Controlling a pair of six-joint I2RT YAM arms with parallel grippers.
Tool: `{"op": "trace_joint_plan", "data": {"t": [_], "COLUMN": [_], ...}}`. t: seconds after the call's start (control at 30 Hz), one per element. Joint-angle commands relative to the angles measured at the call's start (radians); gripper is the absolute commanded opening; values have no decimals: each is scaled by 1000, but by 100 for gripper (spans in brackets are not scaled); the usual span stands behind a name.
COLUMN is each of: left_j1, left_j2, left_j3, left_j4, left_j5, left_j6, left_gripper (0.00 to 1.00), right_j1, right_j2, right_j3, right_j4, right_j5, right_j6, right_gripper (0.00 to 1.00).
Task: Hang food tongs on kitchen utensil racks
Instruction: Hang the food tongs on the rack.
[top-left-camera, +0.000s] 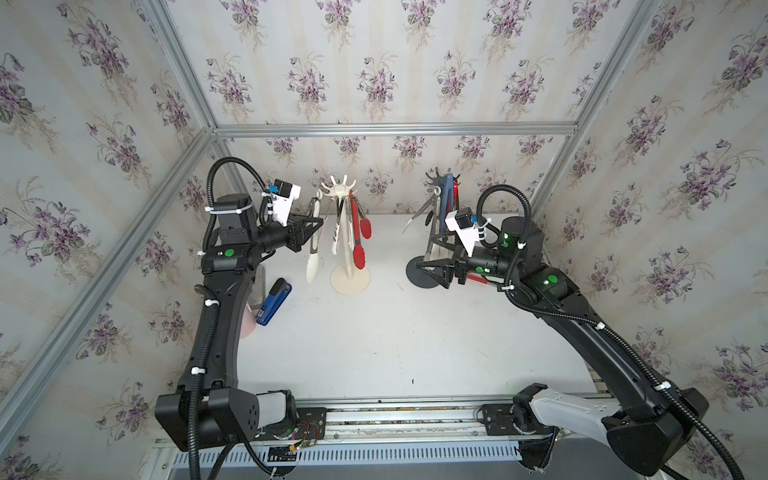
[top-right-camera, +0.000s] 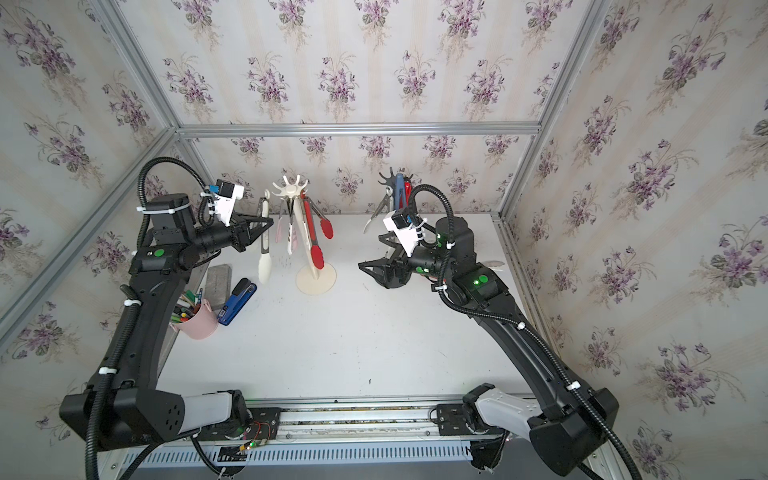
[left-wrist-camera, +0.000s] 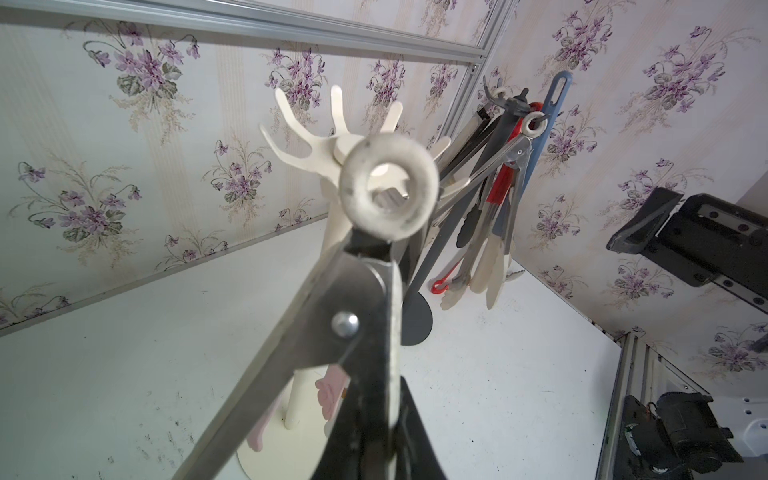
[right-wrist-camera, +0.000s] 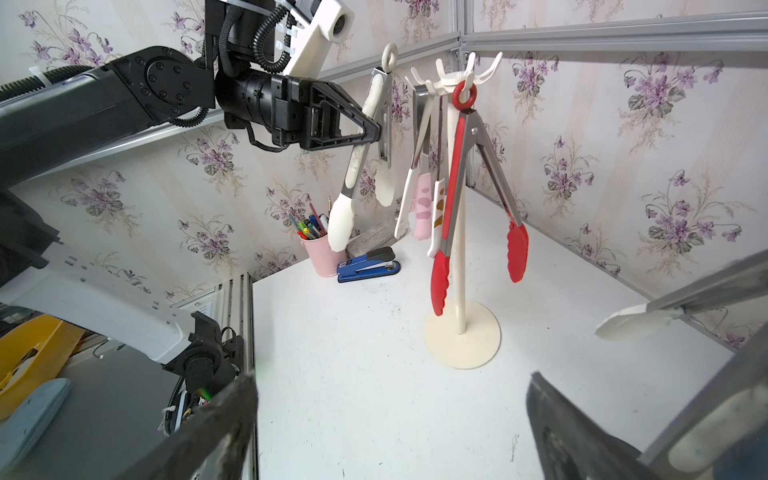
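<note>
the left pincer (right-wrist-camera: 371, 133) is clamped narrow on the white tongs (right-wrist-camera: 356, 166), gripping partway down the handles so the ring (left-wrist-camera: 388, 185) stands up top and the spoon ends hang free. that hold makes sense to me: it leaves the ring clear to drop over a hook. the ring sits just beside the crown of the cream rack (top-left-camera: 343, 190), a little above the hooks and not yet on one. in the left wrist view the hooks fan out right behind the ring's hole, so it looks nearly lined up.

the cream rack already carries red tongs (right-wrist-camera: 457, 187) and a pink-and-white pair, both on its far side from the left arm. the dark rack (left-wrist-camera: 417, 320) is crowded with several pairs. the right pincer (top-left-camera: 430, 257) hangs wide and empty, high up by the dark rack, out of the way.

for room, the middle of the desk (top-left-camera: 395, 332) is bare, and the gap between the racks is open. a stapler (top-left-camera: 274, 301) and pen cup (top-right-camera: 199, 322) sit below the left arm, well under the hanging tongs. the back wall is close behind both racks, so i'd guess any swing should stay small.
</note>
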Motion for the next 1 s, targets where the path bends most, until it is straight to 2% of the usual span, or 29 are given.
{"op": "trace_joint_plan", "data": {"t": [0.0, 0.83, 0.97], "left_j1": [4, 5, 5], "left_j2": [19, 92, 143], "left_j3": [18, 72, 104], "left_j4": [11, -45, -81], "left_j5": [49, 109, 127], "left_j6": [11, 9, 3], "left_gripper": [2, 5, 5], "right_j1": [0, 1, 1], "right_j2": [-6, -32, -35], "right_j3": [-2, -35, -39], "right_j4": [27, 55, 60], "right_j5": [-12, -32, -36], "right_j6": [-15, 6, 10], "right_gripper": [100, 100, 100]}}
